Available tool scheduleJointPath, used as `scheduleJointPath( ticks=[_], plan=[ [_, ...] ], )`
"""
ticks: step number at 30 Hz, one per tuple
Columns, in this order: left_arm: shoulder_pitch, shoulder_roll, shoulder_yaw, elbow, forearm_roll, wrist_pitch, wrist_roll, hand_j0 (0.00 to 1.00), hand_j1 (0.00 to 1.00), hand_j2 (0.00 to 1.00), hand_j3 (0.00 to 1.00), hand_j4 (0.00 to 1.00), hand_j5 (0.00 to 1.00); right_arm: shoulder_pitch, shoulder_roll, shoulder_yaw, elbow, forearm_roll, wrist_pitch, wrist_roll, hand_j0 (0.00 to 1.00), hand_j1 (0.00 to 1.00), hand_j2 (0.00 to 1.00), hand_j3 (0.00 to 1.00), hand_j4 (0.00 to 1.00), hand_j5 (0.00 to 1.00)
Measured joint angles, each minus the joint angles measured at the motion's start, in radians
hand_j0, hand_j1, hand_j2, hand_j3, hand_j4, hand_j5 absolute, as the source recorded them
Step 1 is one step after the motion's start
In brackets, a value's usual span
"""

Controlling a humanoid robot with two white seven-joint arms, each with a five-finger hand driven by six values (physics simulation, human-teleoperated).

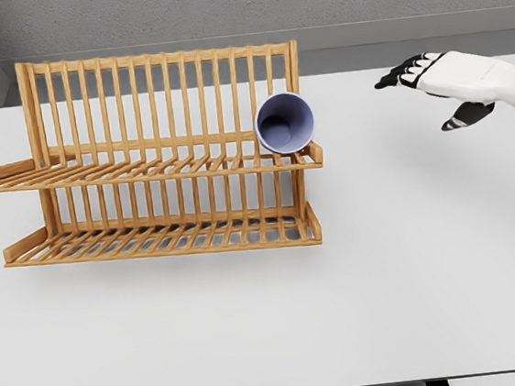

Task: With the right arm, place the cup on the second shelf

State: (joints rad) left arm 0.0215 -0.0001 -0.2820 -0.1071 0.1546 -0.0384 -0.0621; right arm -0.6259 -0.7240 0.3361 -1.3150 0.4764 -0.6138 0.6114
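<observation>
Cup (285,123) lies tilted on its side at the right end of the rack's (163,171) upper shelf, mouth outward, right hand (430,83) released and well apart over the counter (412,260); risk: it may roll off that end.

We see a bright, even, soft light from above. The rack (158,166) casts faint shadows on the white table (414,278). Everything is sharp, without glare, blur or edge distortion.

Slatted wooden rack (144,168), matt lavender cup (284,123), smooth white table (414,278).
</observation>
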Motion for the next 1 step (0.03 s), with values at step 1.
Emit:
scheduleJointPath(
  ticks=[1],
  plan=[
    [0.0, 0.0, 0.0, -0.001, 0.0, 0.0, 0.0, 1.0, 1.0, 1.0, 1.0, 1.0, 1.0, 0.002, 0.001, 0.0, 0.009, 0.0, 0.0, 0.0, 1.0, 1.0, 1.0, 1.0, 1.0, 1.0]
  ],
)
